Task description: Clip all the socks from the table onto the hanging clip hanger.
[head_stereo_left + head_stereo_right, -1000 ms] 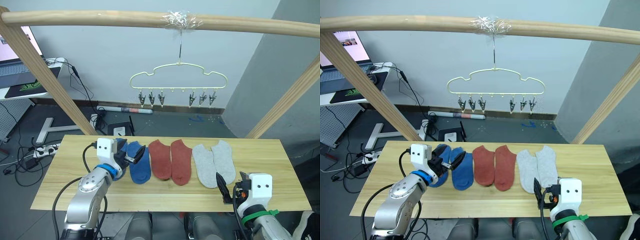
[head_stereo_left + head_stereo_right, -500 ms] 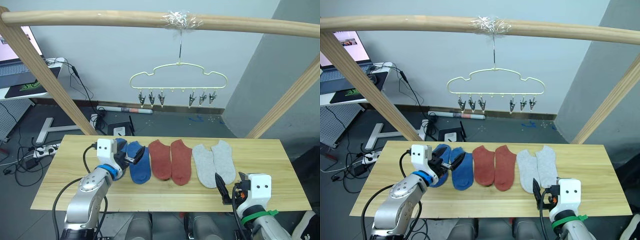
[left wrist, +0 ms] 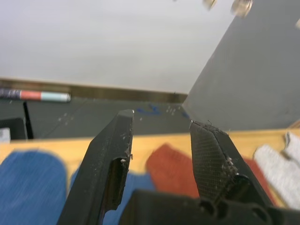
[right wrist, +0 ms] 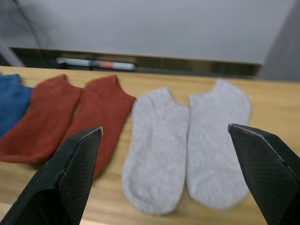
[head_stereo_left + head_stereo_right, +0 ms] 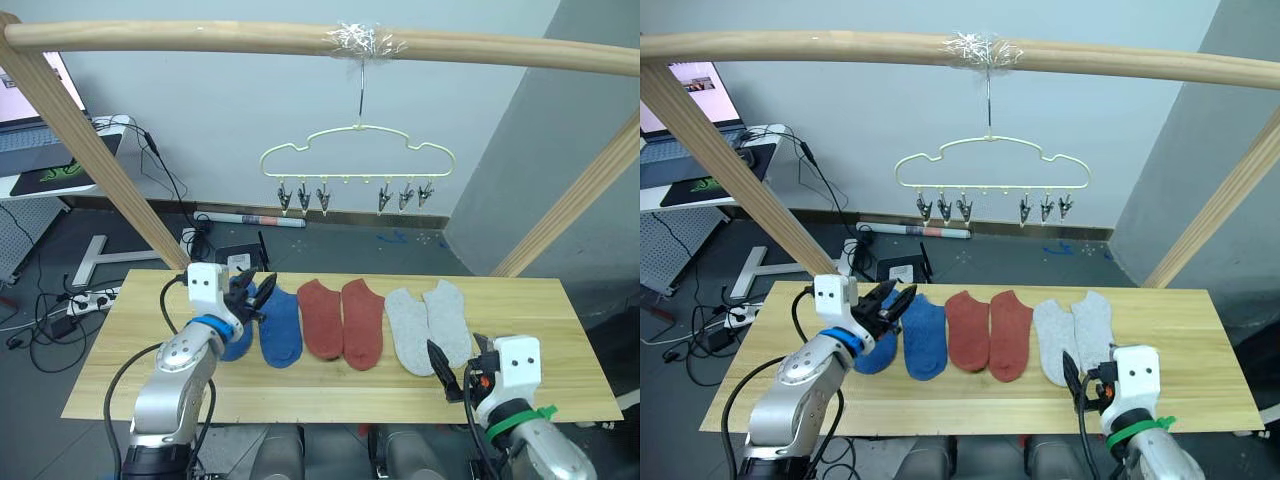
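L blue sock partly hidden

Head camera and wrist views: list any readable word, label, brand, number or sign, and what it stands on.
No text can be read in these views.
Laptop screen: something is displayed, too small to read.
Dark mat beside it: a green mark, not legible as words.
Tube on the floor: red and pale bands, no lettering legible.
Socks, clip hanger and table: no print visible.
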You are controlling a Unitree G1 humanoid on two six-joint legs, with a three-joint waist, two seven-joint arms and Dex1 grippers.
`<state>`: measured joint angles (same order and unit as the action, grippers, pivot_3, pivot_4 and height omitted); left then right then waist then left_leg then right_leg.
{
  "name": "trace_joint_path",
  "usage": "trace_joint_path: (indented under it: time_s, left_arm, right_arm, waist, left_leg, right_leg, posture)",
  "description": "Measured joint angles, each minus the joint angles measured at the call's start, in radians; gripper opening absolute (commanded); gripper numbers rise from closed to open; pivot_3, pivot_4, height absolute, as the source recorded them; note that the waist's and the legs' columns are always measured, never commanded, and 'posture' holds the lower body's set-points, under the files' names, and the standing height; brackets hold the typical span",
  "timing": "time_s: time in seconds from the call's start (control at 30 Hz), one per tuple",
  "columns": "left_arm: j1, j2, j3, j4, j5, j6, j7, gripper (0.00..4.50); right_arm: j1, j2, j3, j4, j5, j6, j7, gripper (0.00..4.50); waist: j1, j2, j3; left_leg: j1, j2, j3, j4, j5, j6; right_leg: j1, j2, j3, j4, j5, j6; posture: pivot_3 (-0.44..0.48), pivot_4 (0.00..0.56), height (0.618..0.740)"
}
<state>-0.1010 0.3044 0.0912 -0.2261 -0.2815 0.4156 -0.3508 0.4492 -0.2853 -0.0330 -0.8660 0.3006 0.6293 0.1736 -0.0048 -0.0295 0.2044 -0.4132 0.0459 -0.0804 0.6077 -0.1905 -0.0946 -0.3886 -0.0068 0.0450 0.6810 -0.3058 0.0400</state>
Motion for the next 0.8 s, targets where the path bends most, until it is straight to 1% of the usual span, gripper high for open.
trace_joint_path:
  time_s: [0.2,0.37,0.5,0.6,0.8]
  left_arm:
    - [-0.146,-0.060,-0.007,0.054,0.021,0.001,0.063,2.14]
    - [-0.188,-0.082,-0.028,0.111,0.072,-0.079,0.093,2.14]
    - [-0.217,-0.111,-0.027,0.146,0.099,-0.109,0.126,2.14]
    - [-0.239,-0.129,-0.027,0.160,0.106,-0.117,0.149,2.14]
    - [-0.321,-0.139,-0.021,0.191,0.111,-0.111,0.190,2.14]
  right_arm:
    - [-0.257,-0.190,-0.140,-0.036,0.180,0.207,0.104,4.50]
    - [-0.446,-0.314,-0.215,-0.027,0.331,0.347,0.163,4.50]
    - [-0.578,-0.385,-0.258,0.013,0.430,0.413,0.198,4.50]
    - [-0.631,-0.418,-0.266,0.035,0.468,0.431,0.199,4.50]
    - [-0.656,-0.432,-0.265,0.042,0.506,0.450,0.190,4.50]
  waist:
    - [0.000,0.000,0.000]
    - [0.001,0.000,0.000]
    - [0.002,0.000,0.000]
    - [0.001,-0.001,0.000]
    - [0.001,-0.001,0.000]
  left_leg:
    - [-0.001,-0.001,0.000,0.001,0.000,0.000]
    - [-0.002,-0.001,-0.001,0.001,-0.001,0.001]
    - [-0.002,-0.001,-0.001,0.001,-0.001,0.001]
    - [-0.002,-0.001,-0.001,0.002,-0.001,0.001]
    - [-0.002,-0.001,0.000,0.002,-0.001,0.001]
  right_leg:
    - [0.000,0.001,0.000,0.000,0.001,0.002]
    - [0.000,0.002,0.000,0.000,0.002,0.002]
    - [0.000,0.002,0.000,-0.001,0.002,0.002]
    - [0.000,0.002,0.000,-0.001,0.002,0.002]
    - [0.000,0.002,0.000,-0.001,0.002,0.003]
  posture:
    - [0.028,0.184,0.740]
    - [0.026,0.175,0.740]
    - [0.023,0.174,0.740]
    - [0.016,0.177,0.740]
    - [0.005,0.180,0.740]
